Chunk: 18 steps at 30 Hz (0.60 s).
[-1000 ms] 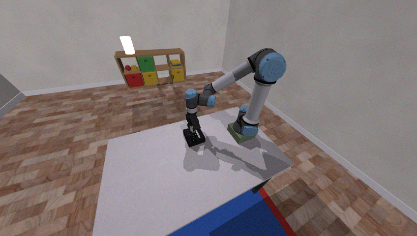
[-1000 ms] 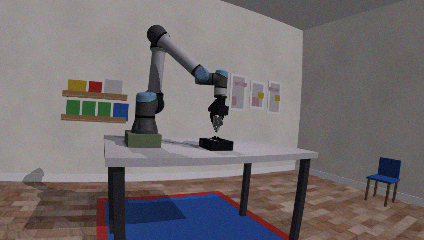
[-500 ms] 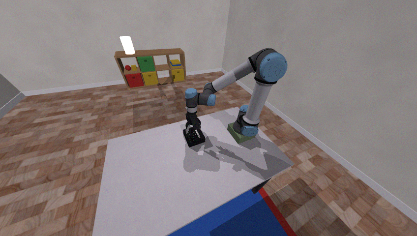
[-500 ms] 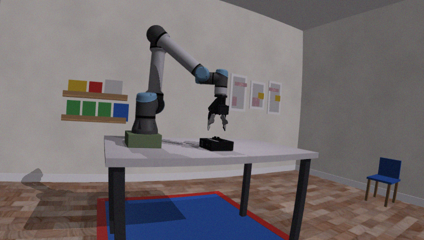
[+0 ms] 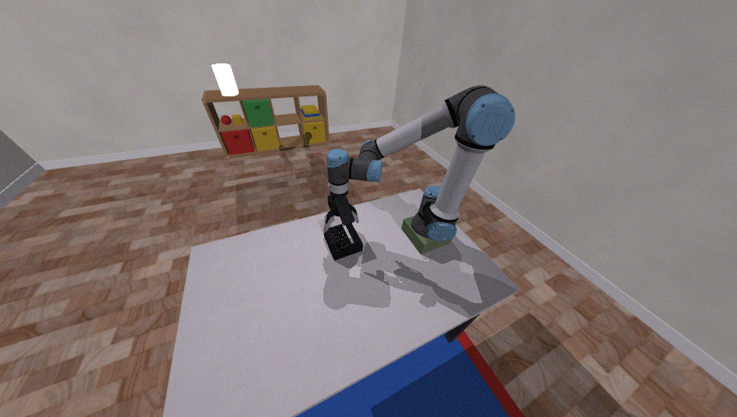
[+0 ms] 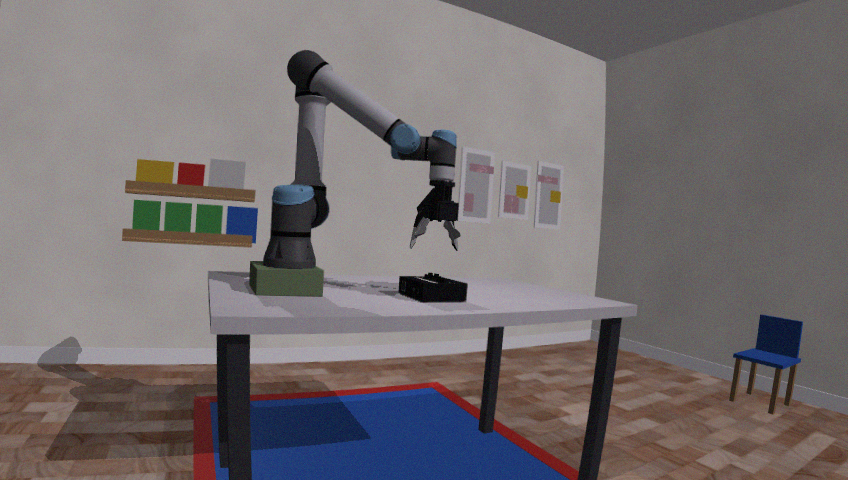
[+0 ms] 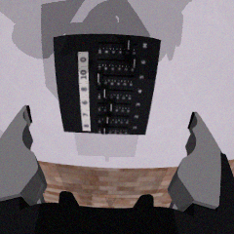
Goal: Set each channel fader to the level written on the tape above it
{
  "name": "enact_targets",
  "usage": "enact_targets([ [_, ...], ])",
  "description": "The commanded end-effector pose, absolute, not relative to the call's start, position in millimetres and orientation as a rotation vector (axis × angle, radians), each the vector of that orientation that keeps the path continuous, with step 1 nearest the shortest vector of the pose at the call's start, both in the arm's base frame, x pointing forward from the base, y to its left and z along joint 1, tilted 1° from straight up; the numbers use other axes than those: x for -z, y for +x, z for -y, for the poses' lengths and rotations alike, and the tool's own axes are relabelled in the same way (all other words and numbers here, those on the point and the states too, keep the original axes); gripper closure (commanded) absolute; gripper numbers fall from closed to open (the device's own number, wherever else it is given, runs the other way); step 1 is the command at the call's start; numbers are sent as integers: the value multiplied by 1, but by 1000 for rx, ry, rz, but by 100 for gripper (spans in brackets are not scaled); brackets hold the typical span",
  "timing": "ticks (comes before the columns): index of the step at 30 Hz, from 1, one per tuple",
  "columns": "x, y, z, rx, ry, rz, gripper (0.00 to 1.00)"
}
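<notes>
The lighting desk (image 5: 342, 242) (image 6: 432, 288) (image 7: 68, 83) is a small black box lying on the white table (image 5: 248, 309) (image 6: 357, 312) near its far edge. In the wrist view it shows several fader rows with small light caps at different positions, and a white tape strip (image 7: 84, 90) with numbers along its left side. My gripper (image 5: 341, 221) (image 6: 434, 237) (image 7: 110, 109) is open and empty. It hangs straight above the desk, well clear of the faders.
The arm's green base block (image 5: 421, 238) (image 6: 285, 279) stands on the table beside the desk. A wooden shelf unit (image 5: 266, 121) stands at the far wall. A blue mat (image 6: 380, 434) lies under the table and a blue chair (image 6: 770, 356) stands at the right.
</notes>
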State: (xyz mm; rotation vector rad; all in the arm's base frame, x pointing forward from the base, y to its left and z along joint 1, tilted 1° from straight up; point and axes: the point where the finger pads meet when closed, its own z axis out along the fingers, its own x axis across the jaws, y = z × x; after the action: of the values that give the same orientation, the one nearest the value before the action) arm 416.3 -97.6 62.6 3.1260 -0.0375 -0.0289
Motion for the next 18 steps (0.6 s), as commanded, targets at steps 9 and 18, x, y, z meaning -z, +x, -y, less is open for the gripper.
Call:
enact_targets([
  [9, -113, 417, 97, 28, 3126, 38, 0],
  [18, -120, 417, 97, 28, 3126, 38, 0],
])
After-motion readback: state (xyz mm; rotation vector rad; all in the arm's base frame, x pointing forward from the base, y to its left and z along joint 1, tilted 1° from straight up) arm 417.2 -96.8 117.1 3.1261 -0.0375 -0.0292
